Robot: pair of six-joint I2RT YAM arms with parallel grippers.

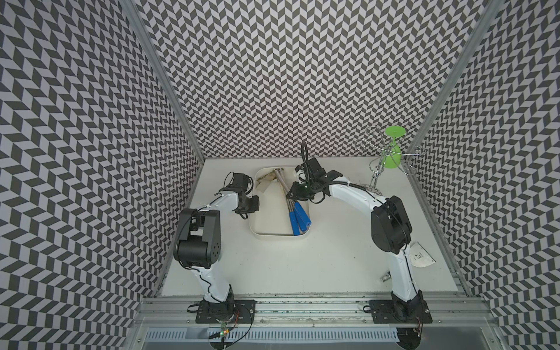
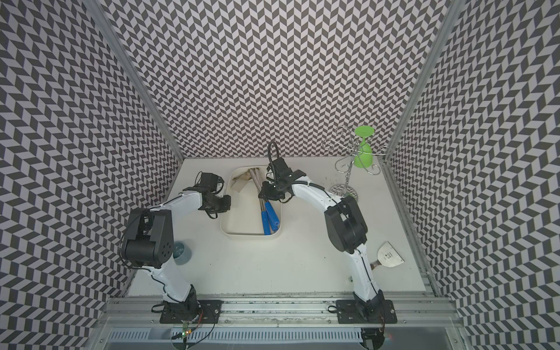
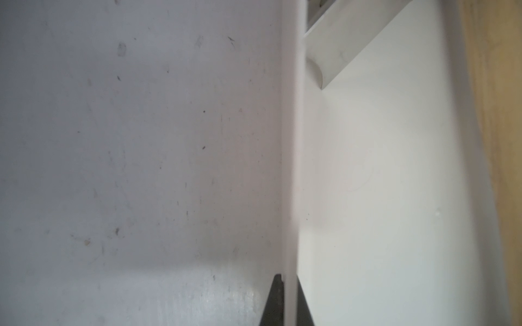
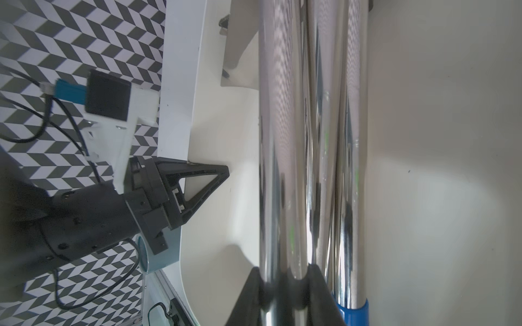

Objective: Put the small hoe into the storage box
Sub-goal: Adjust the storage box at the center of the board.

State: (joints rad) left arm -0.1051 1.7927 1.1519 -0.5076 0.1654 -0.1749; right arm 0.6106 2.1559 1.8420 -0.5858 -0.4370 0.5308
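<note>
The shallow cream-white plastic storage box (image 1: 268, 218) with rounded corners sits mid-table, toward the far side of the white table (image 1: 333, 257). The left gripper (image 3: 288, 278) is closed on the box's thin left wall, one finger inside and one outside, apparently to keep the light tub from sliding while the other arm works in it. The right gripper (image 4: 284, 271) is clamped around the chrome shaft of the small hoe (image 4: 271, 169), a blue-handled tool, close to where the blue grip begins (a sensible spot for control, I'd judge). The hoe lies lengthwise within the box's outline, with its head toward the far wall and its grip toward the near right corner. It is packed against the other hoes (image 4: 353, 169) of the same chrome-and-blue make. Whether it rests on the box floor or hangs just above it cannot be told. To my eye the placing is all but done. What remains is letting go and lifting clear without dragging the neighbouring shafts.
</note>
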